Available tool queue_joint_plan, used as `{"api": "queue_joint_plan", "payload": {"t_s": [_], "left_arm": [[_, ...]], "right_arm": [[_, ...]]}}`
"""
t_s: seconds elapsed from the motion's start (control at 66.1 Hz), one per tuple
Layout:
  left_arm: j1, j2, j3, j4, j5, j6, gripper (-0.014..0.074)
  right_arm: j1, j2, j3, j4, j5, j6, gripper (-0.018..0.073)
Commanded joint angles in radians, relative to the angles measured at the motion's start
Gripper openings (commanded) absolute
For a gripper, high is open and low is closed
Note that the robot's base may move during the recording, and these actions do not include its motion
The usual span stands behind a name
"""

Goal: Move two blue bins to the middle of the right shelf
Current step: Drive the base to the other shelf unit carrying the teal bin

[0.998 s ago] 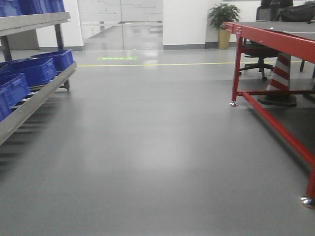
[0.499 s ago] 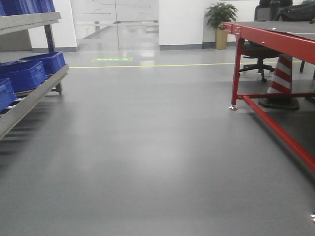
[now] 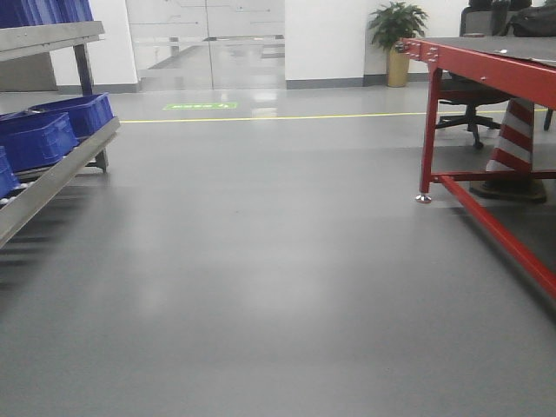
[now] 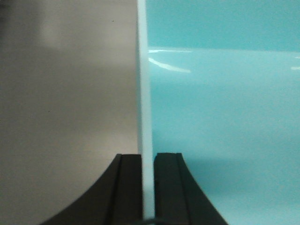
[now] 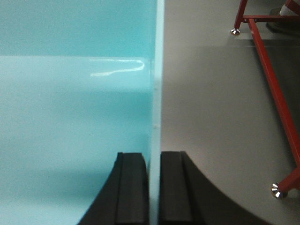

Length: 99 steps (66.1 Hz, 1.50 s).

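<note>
Front view: open grey floor (image 3: 261,278), left shelf (image 3: 54,169) w/ royal-blue bins (image 3: 39,139) (not the task's), red-framed tabletop (image 3: 486,59) at right w/ striped cone (image 3: 514,139) behind it, potted plant (image 3: 398,24) at the far wall. No aqua bin or target shelf is seen here. Vs half a sec ago, the tabletop's leg sits further right and lower in frame, and the plant has slid right too. Vs a sec ago, less of the left shelf shows, so prob. the base is rolling and swinging a bit w/ the load. Left wrist view: left pincer (image 4: 148,157) is clenched on the thin upright wall of the pale aqua bin (image 4: 220,117), one finger each side, bin interior to its right, bare floor to its left. Right wrist view: right pincer (image 5: 154,157) is clamped likewise on the opp. wall, bin interior to its left, the red lower rail (image 5: 274,93) off to the right. So the bin hangs between both arms above the floor; can't tell if a 2nd is nested w/ it. Handling, as a guess: stiff, smooth, glossy plastic, light when empty but bulky and slippery. The rim pinch is narrow, so grip both walls evenly and keep it level.
</note>
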Motion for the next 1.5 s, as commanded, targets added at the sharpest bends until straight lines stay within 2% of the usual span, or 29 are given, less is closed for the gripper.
{"api": "queue_joint_plan", "payload": {"t_s": [0.0, 1.482], "left_arm": [[-0.009, -0.008, -0.012, 0.002, -0.041, 0.000, -0.0111], [-0.009, -0.008, -0.012, 0.002, -0.041, 0.000, -0.0111]], "right_arm": [[0.000, -0.010, -0.010, -0.025, -0.044, -0.004, -0.0158], [0.000, -0.010, -0.010, -0.025, -0.046, -0.004, -0.0158]]}}
